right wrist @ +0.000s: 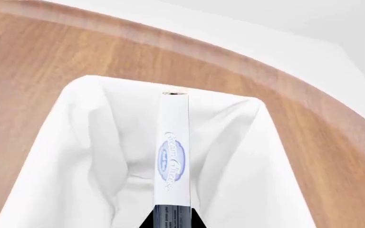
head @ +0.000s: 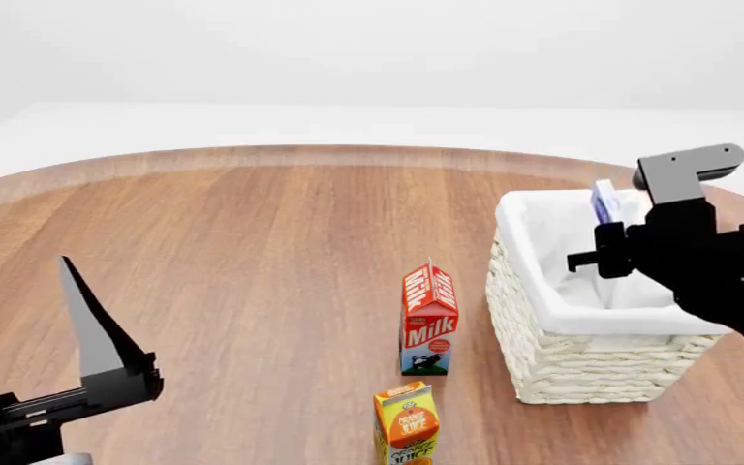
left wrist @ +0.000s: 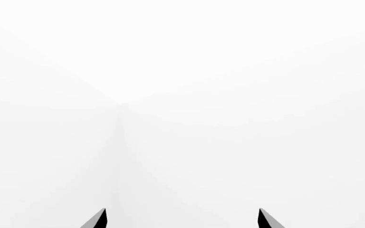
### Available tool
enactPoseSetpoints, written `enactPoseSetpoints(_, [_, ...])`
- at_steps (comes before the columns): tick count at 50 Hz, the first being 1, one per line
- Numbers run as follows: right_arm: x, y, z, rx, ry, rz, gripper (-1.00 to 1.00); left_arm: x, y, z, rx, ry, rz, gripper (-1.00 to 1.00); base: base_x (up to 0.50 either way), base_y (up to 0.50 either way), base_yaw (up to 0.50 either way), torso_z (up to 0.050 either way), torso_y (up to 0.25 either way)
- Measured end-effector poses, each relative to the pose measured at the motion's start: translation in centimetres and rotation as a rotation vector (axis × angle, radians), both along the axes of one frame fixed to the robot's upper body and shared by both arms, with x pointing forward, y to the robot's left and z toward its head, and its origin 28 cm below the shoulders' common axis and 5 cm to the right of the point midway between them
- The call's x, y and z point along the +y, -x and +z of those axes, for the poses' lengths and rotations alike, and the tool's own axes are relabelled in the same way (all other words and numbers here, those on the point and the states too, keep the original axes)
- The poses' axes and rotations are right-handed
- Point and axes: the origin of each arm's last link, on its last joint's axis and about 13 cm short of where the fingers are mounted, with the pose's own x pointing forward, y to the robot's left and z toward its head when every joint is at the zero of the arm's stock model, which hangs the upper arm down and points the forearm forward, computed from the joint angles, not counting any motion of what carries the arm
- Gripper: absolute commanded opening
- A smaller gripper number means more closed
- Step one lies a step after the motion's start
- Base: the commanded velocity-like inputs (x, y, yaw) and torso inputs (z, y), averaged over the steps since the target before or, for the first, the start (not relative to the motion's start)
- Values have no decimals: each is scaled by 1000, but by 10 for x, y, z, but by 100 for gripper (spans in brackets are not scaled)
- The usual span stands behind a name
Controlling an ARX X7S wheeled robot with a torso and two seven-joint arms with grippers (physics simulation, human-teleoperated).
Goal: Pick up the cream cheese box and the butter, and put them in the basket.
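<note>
Head view showed me the basket (head: 566,363) at the right of the round wooden table (head: 243,252), its white liner (head: 546,242) folded over the rim and its inside pale, with nothing I could make out lying on the bottom. My right gripper (head: 608,215) hung over the basket's opening, the black arm reaching in from the right edge, and the cream cheese box (head: 604,201) stood on edge in its jaws, a sliver of white and blue above the liner. Through the right wrist view I saw the same box (right wrist: 173,152) end-on as a narrow white strip with blue lettering, pinched between the dark fingertips (right wrist: 169,216) and poised over the cloth-lined hollow (right wrist: 93,156), clear of the fabric as far as I could tell. I saw no butter in any of the views. A red milk carton (head: 429,320) stood upright just left of the basket, and an orange juice carton (head: 407,424) stood nearer to me, both apart from the wicker wall. My left gripper (head: 101,334) sat low at the near left, raised off the table with one dark finger pointing up; in the left wrist view its two fingertips (left wrist: 97,219) were spread well apart against blank white, holding nothing.
</note>
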Motion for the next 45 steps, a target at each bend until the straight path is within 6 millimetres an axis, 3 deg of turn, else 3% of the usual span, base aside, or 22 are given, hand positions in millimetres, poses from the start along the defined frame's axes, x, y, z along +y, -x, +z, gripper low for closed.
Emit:
enactPoseSetpoints(39, [0,-1,-10,21,26,3,-100,-1,0,-1,3,-3,-2,100,0,0,0,0,1])
enactPoseSetpoints(40, [0,-1,-10,21,27,2,100,-1,0,-1,3,-3,-2,100,0,0,0,0,0])
enactPoseSetpoints(45, [-2,-2,-7,11,38,-8,100,-1,0,-1,3,-3,-2,100,0,0,0,0,0])
